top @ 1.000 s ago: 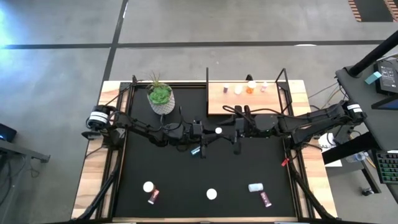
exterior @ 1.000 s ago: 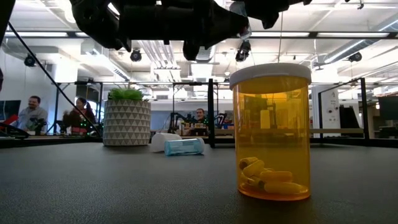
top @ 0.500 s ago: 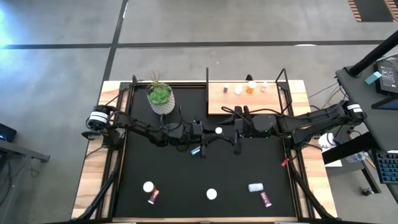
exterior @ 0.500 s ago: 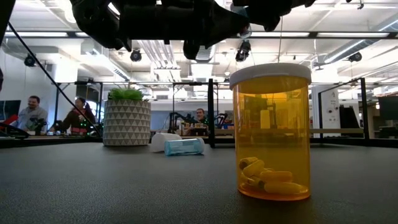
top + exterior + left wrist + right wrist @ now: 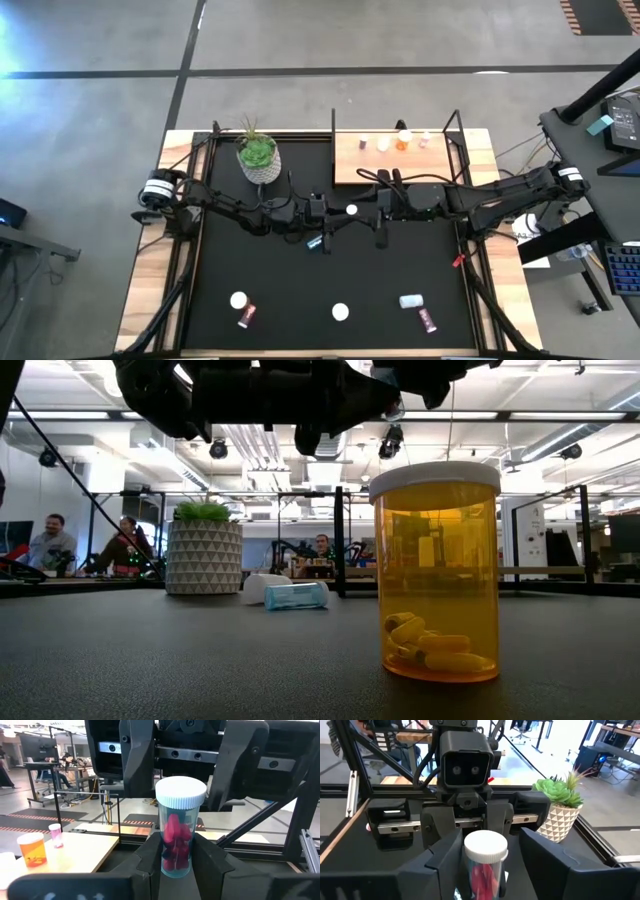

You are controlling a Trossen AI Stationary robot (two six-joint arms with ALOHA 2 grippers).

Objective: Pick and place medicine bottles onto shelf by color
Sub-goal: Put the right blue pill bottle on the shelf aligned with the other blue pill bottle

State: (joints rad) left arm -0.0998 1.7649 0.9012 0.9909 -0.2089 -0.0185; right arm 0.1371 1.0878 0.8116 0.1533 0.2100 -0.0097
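a matte black mat is spread over the wooden table; an open workshop lies beyond. beside the light-wood shelf, a clear white-capped bottle of pink pills is clamped by the left gripper. the right gripper is seen apart around it.

Upright orange pill bottle up close, teal bottle lying beyond.

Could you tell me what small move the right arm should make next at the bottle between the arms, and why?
Probably close the right gripper on the pink-pill bottle: its fingers straddle the white-capped end with a gap showing, while the left gripper alone clamps the bottle's base.
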